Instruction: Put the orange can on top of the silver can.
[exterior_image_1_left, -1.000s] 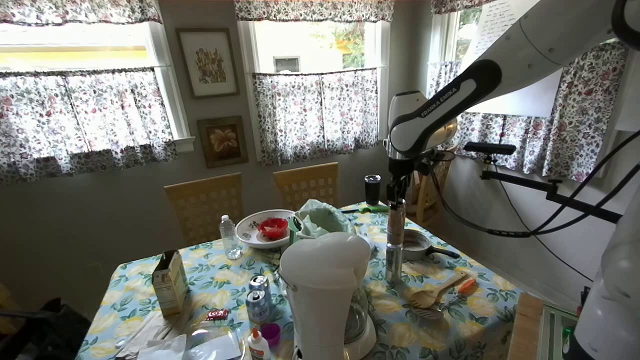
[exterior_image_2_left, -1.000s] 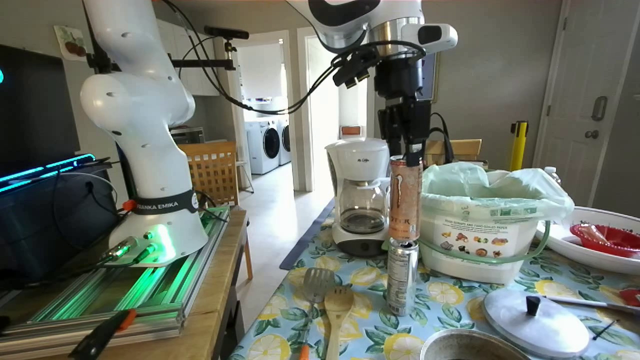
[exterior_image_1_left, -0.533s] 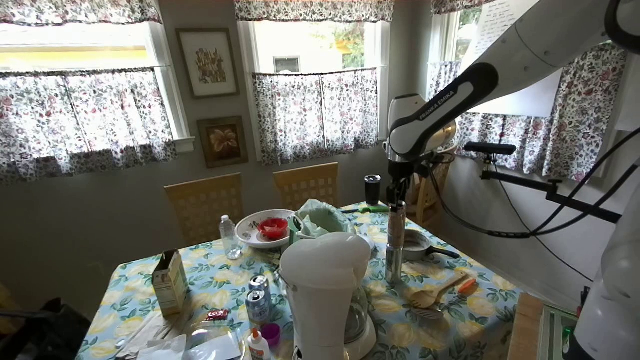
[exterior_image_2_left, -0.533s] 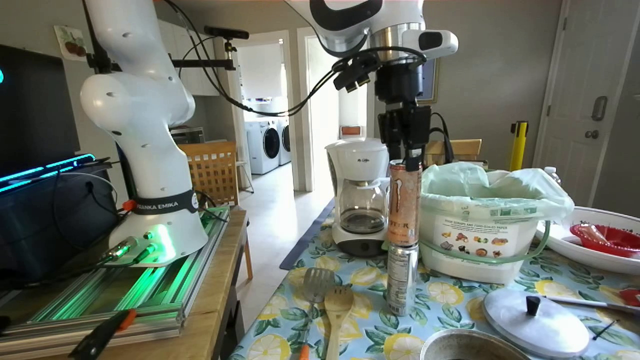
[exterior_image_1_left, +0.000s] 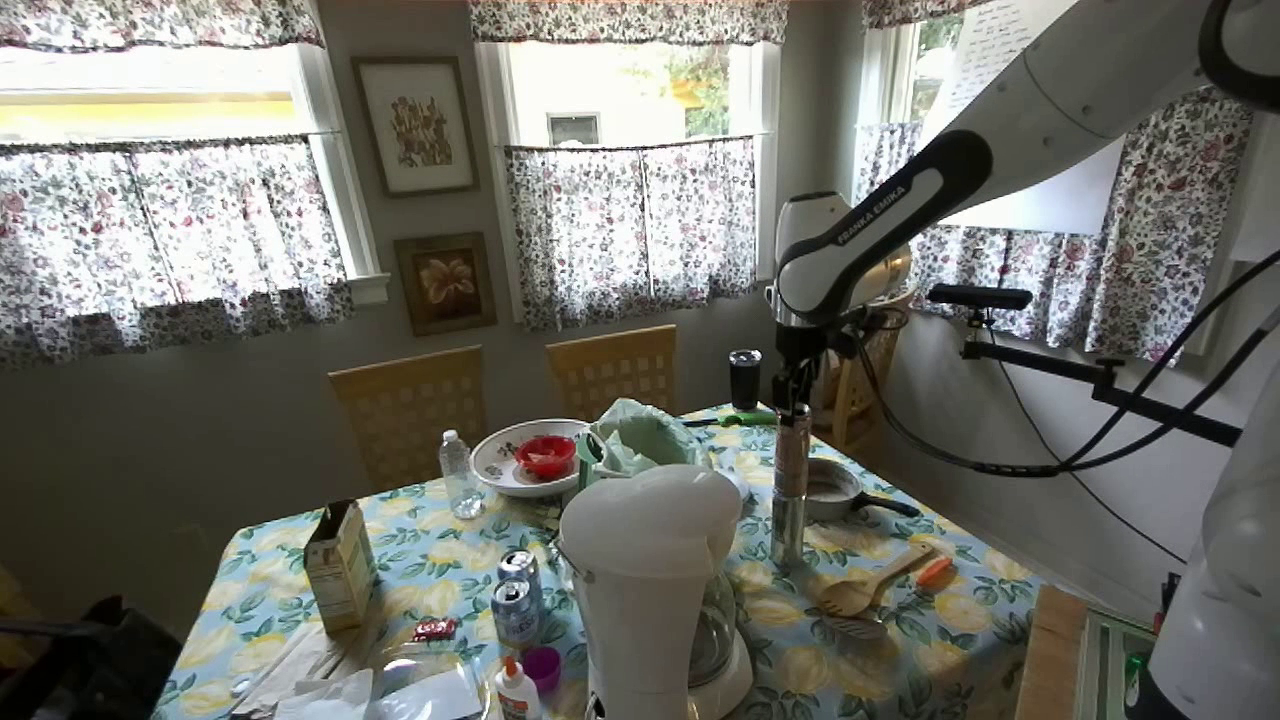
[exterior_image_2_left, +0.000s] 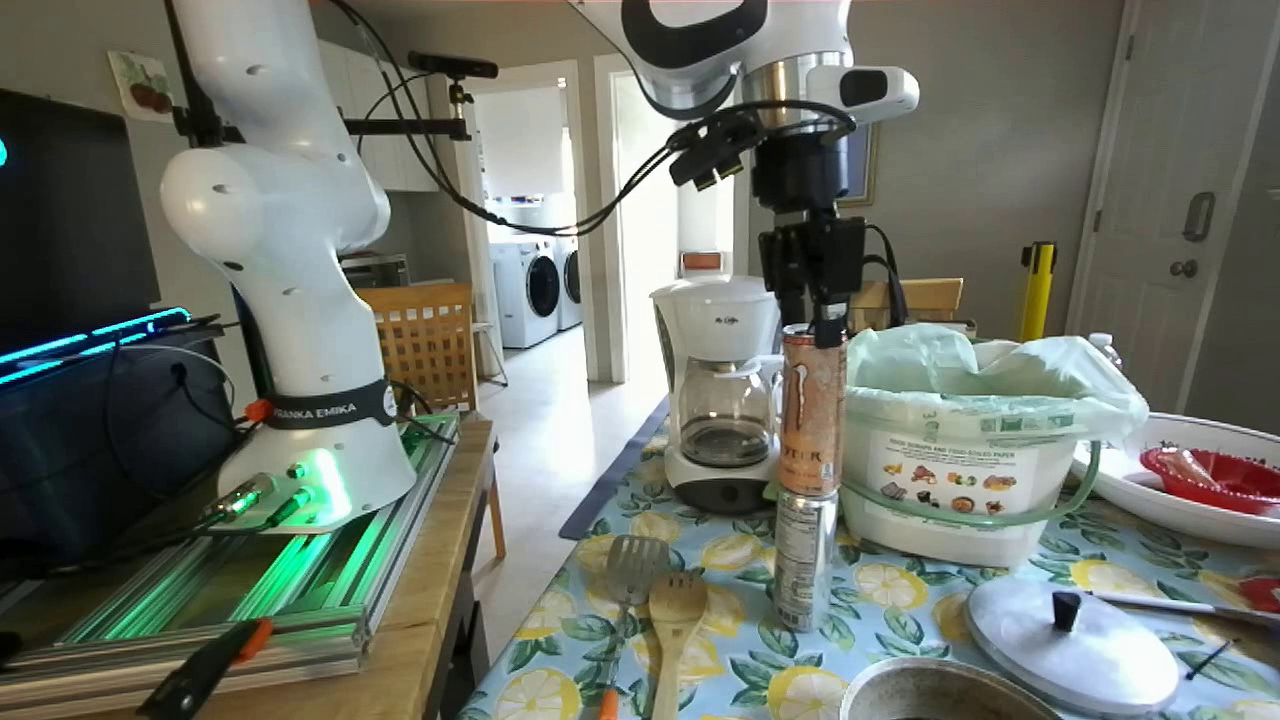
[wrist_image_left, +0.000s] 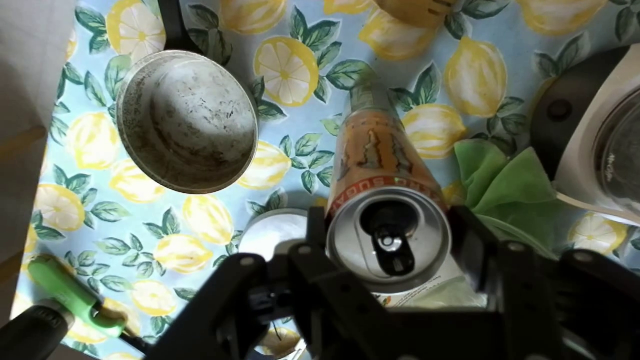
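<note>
The orange can stands upright directly above the silver can. Its base appears to meet the silver can's top, shifted slightly to the right in that exterior view. The silver can stands upright on the tablecloth. Both cans also show in an exterior view as the orange can over the silver can. My gripper points down with its fingers on both sides of the orange can's top. In the wrist view the gripper is shut on the orange can; most of the silver can is hidden below it.
A white coffee maker and a white bucket with a green bag stand close by the cans. A pan, a lid, a metal spatula and a wooden fork lie around them.
My gripper and the orange can have moved down a little, closing the gap to the silver can's top. The silver can has not moved.
</note>
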